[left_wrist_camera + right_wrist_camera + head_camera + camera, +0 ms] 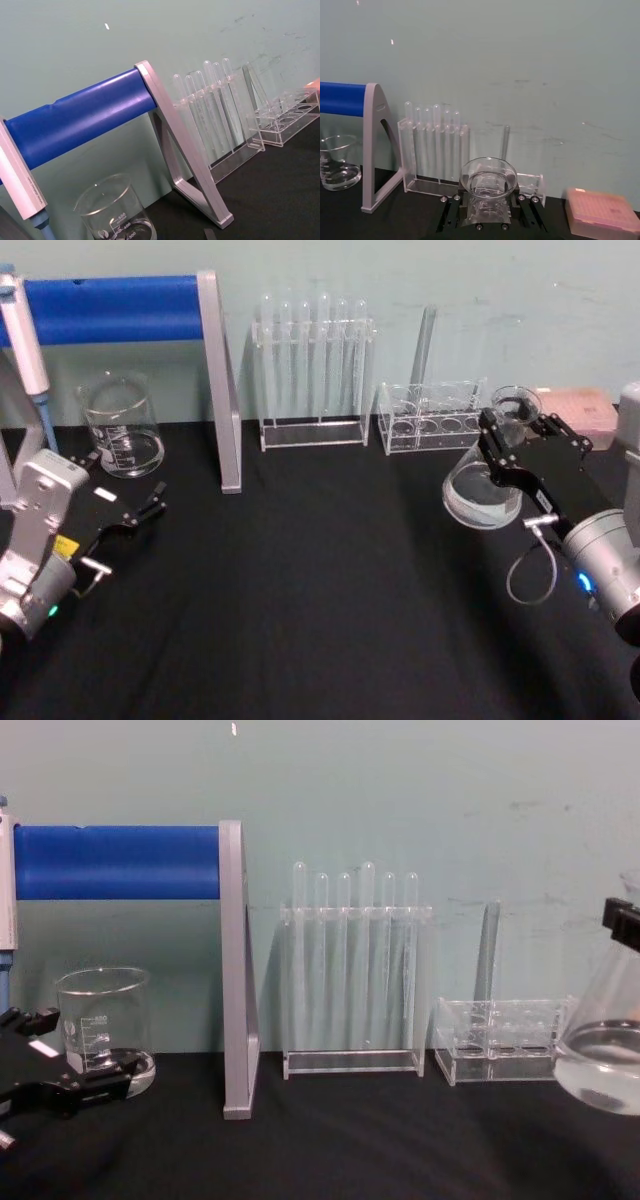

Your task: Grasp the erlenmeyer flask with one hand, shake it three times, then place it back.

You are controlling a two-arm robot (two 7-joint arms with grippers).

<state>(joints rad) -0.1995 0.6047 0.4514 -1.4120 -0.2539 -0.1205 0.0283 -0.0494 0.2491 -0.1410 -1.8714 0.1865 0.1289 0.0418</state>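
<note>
Right gripper (pixel 502 453) closed around the neck of the erlenmeyer flask (pixel 483 496), which leans at the right side of the black table (pixel 330 590), just in front of the low clear tube rack (pixel 430 420). Left gripper (pixel 148 510) rests at the left with jaws apart and empty, near the glass beaker (pixel 122 428).

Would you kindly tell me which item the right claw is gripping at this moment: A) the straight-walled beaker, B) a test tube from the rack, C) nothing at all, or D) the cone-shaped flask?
D: the right claw is closed around the neck of the cone-shaped flask, while the beaker stands far off on the table near the open, idle left claw.
</note>
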